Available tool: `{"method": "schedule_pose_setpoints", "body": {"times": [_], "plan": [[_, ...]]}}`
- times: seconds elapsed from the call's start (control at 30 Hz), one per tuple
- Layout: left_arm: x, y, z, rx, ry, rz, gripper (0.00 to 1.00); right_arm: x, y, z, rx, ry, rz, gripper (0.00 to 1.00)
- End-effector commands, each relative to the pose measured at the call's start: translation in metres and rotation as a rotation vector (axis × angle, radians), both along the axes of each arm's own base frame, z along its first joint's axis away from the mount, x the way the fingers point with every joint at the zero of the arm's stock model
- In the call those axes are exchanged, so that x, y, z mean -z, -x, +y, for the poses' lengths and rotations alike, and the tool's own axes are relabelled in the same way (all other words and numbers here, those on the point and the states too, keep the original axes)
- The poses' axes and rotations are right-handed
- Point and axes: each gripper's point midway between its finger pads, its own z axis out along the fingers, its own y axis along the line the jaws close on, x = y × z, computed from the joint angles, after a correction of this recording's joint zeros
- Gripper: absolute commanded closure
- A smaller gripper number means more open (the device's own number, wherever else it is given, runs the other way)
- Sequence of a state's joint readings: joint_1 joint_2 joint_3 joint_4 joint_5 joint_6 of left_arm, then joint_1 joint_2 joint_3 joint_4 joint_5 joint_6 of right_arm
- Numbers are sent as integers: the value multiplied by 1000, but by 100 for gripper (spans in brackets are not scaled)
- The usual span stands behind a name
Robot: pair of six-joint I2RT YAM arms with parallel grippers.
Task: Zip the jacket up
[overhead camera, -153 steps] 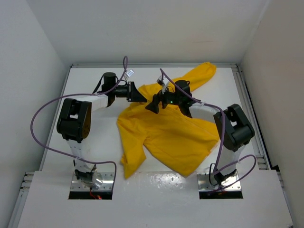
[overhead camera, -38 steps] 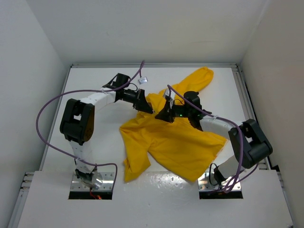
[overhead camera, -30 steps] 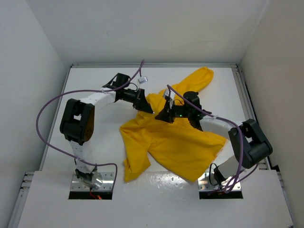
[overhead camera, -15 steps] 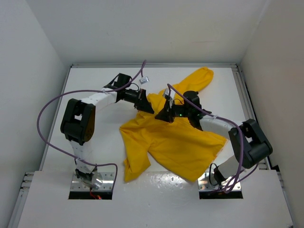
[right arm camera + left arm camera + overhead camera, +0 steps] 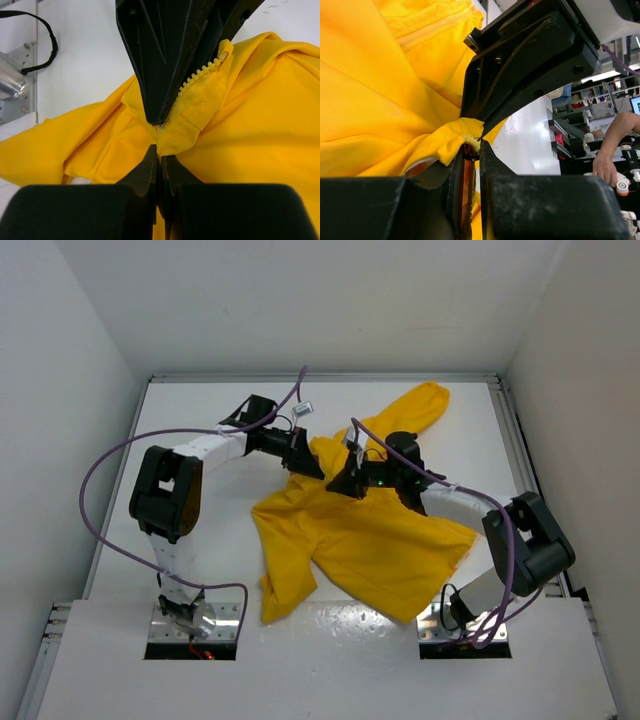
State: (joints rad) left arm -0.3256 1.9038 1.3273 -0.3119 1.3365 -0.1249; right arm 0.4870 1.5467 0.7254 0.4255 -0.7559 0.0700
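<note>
The yellow jacket (image 5: 365,535) lies crumpled on the white table, one sleeve (image 5: 420,405) stretched toward the back. Both grippers meet at its upper front edge. My left gripper (image 5: 316,470) comes in from the left. In the left wrist view its jaws (image 5: 472,148) stand narrow around the zipper's toothed edge (image 5: 469,185), right by a yellow fabric fold (image 5: 447,142). My right gripper (image 5: 336,484) faces it and is shut on the jacket's edge beside the zipper in the right wrist view (image 5: 160,150). The zipper teeth (image 5: 200,76) run up behind the left fingers (image 5: 165,60).
Purple cables (image 5: 95,490) loop off both arms. A raised rail (image 5: 525,470) runs along the table's right edge, and white walls close in the back and sides. The right gripper's black body (image 5: 530,55) fills much of the left wrist view.
Since five seconds ago both grippers and the jacket's upper edge have shifted right and the right elbow has swung outward. Over the last second the arms and jacket barely move.
</note>
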Motion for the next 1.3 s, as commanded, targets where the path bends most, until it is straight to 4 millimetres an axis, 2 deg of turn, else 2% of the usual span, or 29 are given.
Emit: {"method": "schedule_pose_setpoints", "body": {"times": [0.0,0.1,0.2,0.27,0.4,0.5,0.53,0.57,0.6,0.63,0.67,0.7,0.73,0.77,0.8,0.83,0.87,0.9,0.93,0.97,1.0,1.03,1.07,1.1,1.13,1.17,1.2,1.23,1.27], "plan": [[-18,-14,11,1,64,-38,100,-29,3,5,-38,-44,-126,100],[-26,-37,28,-54,71,-71,100,-17,12,-1,-39,-24,-111,100],[-39,-58,45,-102,85,-90,100,-13,15,-6,-37,-20,-111,100],[-37,-68,52,-118,91,-90,100,-11,19,-6,-41,-17,-105,100],[-51,-89,71,-168,97,-142,100,-6,20,-10,-32,-9,-92,100],[-50,-106,83,-224,71,-156,100,-3,11,-11,9,10,-95,100],[-48,-115,84,-261,38,-176,93,-5,1,-9,26,17,-99,92],[-48,-124,91,-300,15,-193,86,-4,-4,-9,57,27,-74,75],[-53,-138,100,-349,-9,-235,76,-10,-17,-8,93,29,-72,43],[-55,-158,111,-446,-79,-293,63,-15,-32,-12,128,36,-65,30],[-59,-169,121,-508,-112,-319,56,-15,-39,-16,174,41,-16,24],[-73,-180,136,-578,-143,-367,45,-28,-57,-25,227,29,-30,20],[-79,-188,145,-630,-171,-394,14,-32,-63,-30,257,24,-10,16],[-82,-200,160,-712,-223,-421,7,-47,-75,-43,319,20,12,15],[-89,-207,170,-745,-242,-449,0,-49,-87,-61,385,21,34,14],[-98,-210,183,-774,-266,-492,0,-47,-87,-71,412,38,77,11],[-94,-213,192,-816,-324,-477,0,-62,-98,-98,483,34,89,9],[-104,-216,204,-859,-358,-500,0,-65,-99,-107,496,46,93,7],[-92,-214,217,-880,-457,-489,0,-60,-89,-136,548,106,199,3],[-88,-212,222,-883,-496,-486,0,-58,-83,-145,560,137,223,2],[-87,-209,226,-888,-530,-490,0,-42,-71,-160,556,225,257,0],[-71,-202,231,-889,-577,-460,0,-40,-65,-173,588,260,275,0],[-60,-197,236,-900,-614,-432,0,-32,-54,-195,633,293,327,0],[-57,-190,245,-928,-664,-435,0,-15,-40,-219,671,312,359,0],[-26,-174,253,-921,-719,-371,0,-9,-34,-239,720,311,377,0],[-19,-171,257,-937,-734,-378,0,-12,-34,-249,750,305,328,0],[-21,-163,260,-957,-748,-393,0,10,-14,-267,790,305,374,0],[6,-146,265,-940,-776,-349,0,14,-10,-272,803,308,373,0],[10,-141,265,-939,-776,-366,0,10,-8,-276,822,297,347,0]]}}
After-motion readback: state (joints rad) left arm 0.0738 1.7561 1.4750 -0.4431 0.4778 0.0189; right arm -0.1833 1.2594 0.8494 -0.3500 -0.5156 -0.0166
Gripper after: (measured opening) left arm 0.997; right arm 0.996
